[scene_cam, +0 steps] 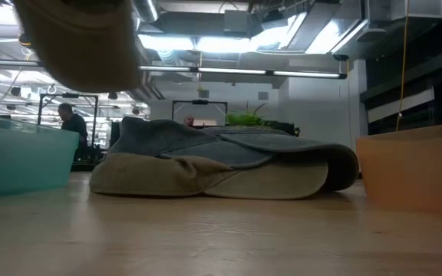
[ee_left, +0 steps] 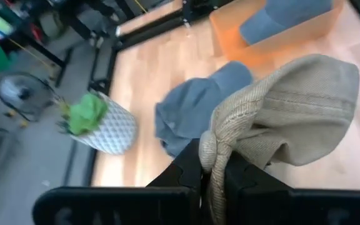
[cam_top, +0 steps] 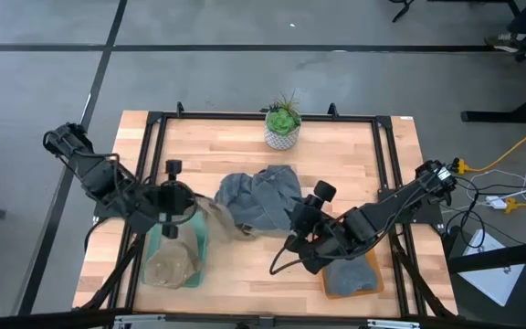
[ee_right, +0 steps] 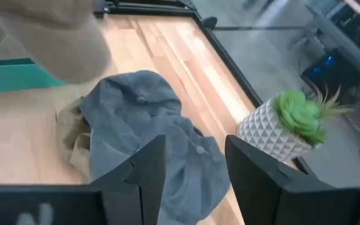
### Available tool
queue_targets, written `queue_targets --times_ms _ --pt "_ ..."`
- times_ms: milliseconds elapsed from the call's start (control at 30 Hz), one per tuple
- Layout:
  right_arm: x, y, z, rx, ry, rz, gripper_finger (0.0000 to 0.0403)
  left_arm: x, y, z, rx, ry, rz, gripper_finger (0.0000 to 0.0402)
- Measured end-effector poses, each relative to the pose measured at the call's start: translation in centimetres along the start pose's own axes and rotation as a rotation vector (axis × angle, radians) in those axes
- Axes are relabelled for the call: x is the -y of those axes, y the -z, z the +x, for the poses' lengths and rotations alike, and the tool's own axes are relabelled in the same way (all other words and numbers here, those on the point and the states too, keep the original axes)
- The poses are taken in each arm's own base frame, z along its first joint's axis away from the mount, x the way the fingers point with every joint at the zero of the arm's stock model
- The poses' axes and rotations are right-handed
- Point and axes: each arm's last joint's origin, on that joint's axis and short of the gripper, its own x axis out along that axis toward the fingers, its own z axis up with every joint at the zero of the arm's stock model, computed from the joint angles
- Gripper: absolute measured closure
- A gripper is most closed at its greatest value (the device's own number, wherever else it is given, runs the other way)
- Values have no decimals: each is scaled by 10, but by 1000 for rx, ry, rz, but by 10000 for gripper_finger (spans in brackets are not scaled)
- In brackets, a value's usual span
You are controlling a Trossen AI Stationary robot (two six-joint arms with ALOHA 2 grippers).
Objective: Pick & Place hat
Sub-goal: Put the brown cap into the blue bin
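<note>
Left gripper (ee_left: 212, 172), nearest the wrist camera, with fingers pinched shut on a fold of a beige hat (ee_left: 286, 112), which hangs lifted above the teal bin (cam_top: 176, 251); the left arm reaches in from the table's left edge. Right gripper (ee_right: 192, 169), fingers apart and holding nothing, poised over the pile of grey hats (cam_top: 261, 196) at table centre. Orange bin (cam_top: 352, 277) beneath the right arm contains a grey hat. Potted plant (cam_top: 283, 123) at the far edge.

potted plant (cam_top: 282, 125), wooden table (cam_top: 354, 174), distant person (scene_cam: 72, 123)
</note>
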Motion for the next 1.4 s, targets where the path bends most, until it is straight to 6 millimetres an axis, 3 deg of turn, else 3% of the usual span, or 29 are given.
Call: queue_targets --times_ms 267,600,1000,1400 --pt "-1 1 -1 0 0 30 240 3 11 -29 -94 77 -192 388" --pt "-1 1 -1 1 2 37 240 14 31 -35 -290 56 -262 387" --pt "0 0 0 1 5 39 240 52 51 -13 -404 4 -218 387" --pt "0 0 0 1 4 44 240 98 66 0 -462 -26 13 387"
